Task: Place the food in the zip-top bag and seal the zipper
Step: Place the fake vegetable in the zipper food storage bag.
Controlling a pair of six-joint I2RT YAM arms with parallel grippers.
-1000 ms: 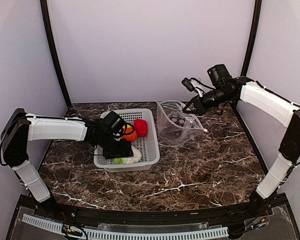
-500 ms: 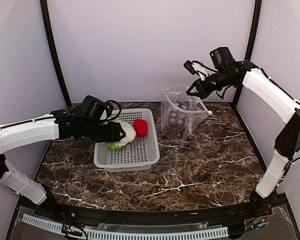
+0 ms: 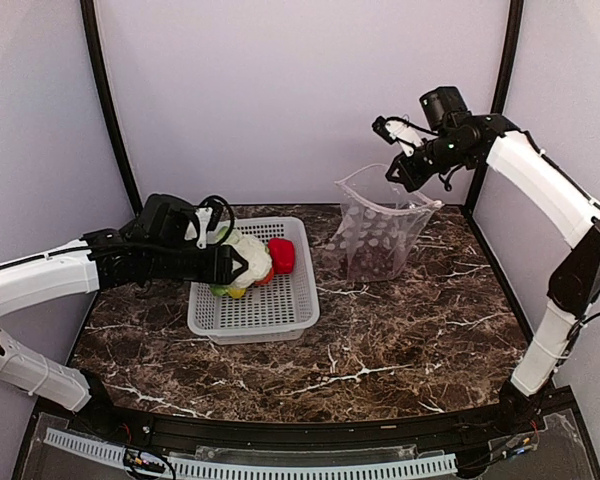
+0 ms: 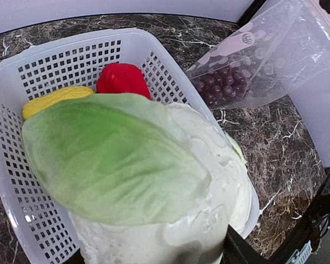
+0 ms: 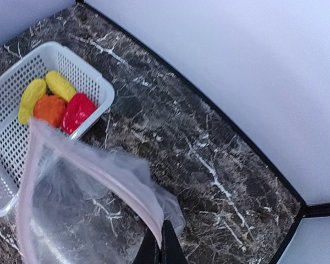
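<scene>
My left gripper (image 3: 234, 266) is shut on the pale whitish-green cabbage piece (image 3: 248, 260) and holds it above the white mesh basket (image 3: 298, 300). The cabbage fills the left wrist view (image 4: 137, 181) and hides the fingers. A red piece (image 4: 121, 80) and a yellow piece (image 4: 54, 99) lie in the basket below it. My right gripper (image 5: 162, 248) is shut on the pinkish-white zipper strip (image 5: 99, 175) and holds the clear dotted zip-top bag (image 3: 380, 232) hanging upright, mouth up. The dark purple grape bunch (image 3: 373, 266) sits in the bag's bottom.
The right wrist view shows two yellow pieces (image 5: 59, 85), an orange piece (image 5: 50, 109) and a red piece (image 5: 77, 111) in the basket's (image 5: 5, 104) far corner. Dark marble table (image 3: 400, 340). Walls stand close behind and to the sides.
My left gripper has lifted the cabbage out of the basket. My right gripper has raised the bag's edge, so the bag now hangs upright.
</scene>
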